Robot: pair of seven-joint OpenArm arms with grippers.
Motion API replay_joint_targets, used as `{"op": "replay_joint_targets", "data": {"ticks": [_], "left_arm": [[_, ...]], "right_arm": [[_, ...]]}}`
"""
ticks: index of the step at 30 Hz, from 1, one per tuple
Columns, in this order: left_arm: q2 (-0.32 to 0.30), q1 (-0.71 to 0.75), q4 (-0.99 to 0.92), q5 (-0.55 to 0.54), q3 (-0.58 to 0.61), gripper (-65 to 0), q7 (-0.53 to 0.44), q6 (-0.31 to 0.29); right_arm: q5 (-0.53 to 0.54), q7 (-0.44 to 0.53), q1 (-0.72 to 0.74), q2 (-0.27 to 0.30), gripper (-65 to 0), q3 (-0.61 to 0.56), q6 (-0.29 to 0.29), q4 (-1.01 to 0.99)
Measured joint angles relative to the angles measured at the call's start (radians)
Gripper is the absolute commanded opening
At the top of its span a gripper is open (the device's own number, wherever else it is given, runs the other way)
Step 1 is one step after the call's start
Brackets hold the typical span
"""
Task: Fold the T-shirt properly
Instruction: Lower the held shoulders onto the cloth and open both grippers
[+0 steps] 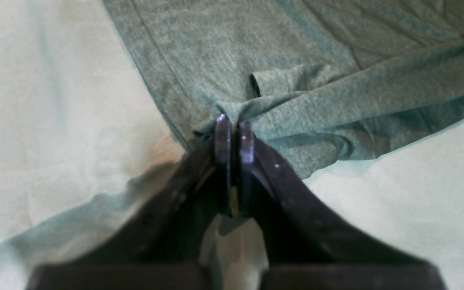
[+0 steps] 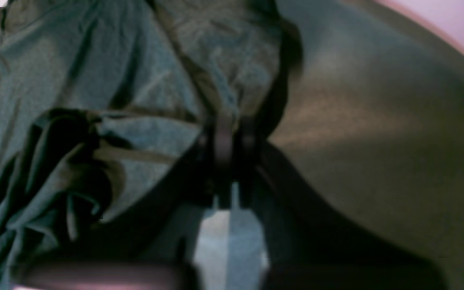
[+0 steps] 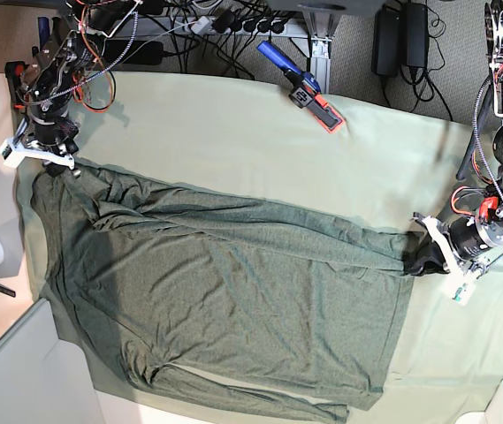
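The big green T-shirt (image 3: 224, 309) lies on the pale table cloth (image 3: 233, 132), with one edge held up between the two claws. The left claw (image 1: 234, 121) is squeezed tight on a bunched edge of it. The right claw (image 2: 235, 129) is pinched tight on the other end.

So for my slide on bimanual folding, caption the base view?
Both grippers, left and right, pinch opposite ends of the T-shirt on the table cloth.
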Motion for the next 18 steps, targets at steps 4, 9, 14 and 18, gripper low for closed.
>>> {"op": "replay_joint_targets", "data": {"ticks": [4, 9, 14, 18], "left_arm": [[0.0, 0.0, 0.0, 0.0, 0.0, -65.0, 0.0, 0.0], [0.0, 0.0, 0.0, 0.0, 0.0, -65.0, 0.0, 0.0], [0.0, 0.0, 0.0, 0.002, 0.0, -65.0, 0.0, 0.0], [-0.002, 0.0, 0.0, 0.003, 0.0, -65.0, 0.0, 0.0]], "right_arm": [[-0.031, 0.0, 0.0, 0.0, -65.0, 0.0, 0.0, 0.0], [-0.004, 0.0, 0.0, 0.0, -65.0, 0.0, 0.0, 0.0], [0.02, -0.008, 0.026, 0.0, -65.0, 0.0, 0.035, 0.0], [0.023, -0.007, 0.086, 0.0, -65.0, 0.0, 0.043, 0.0]]}}
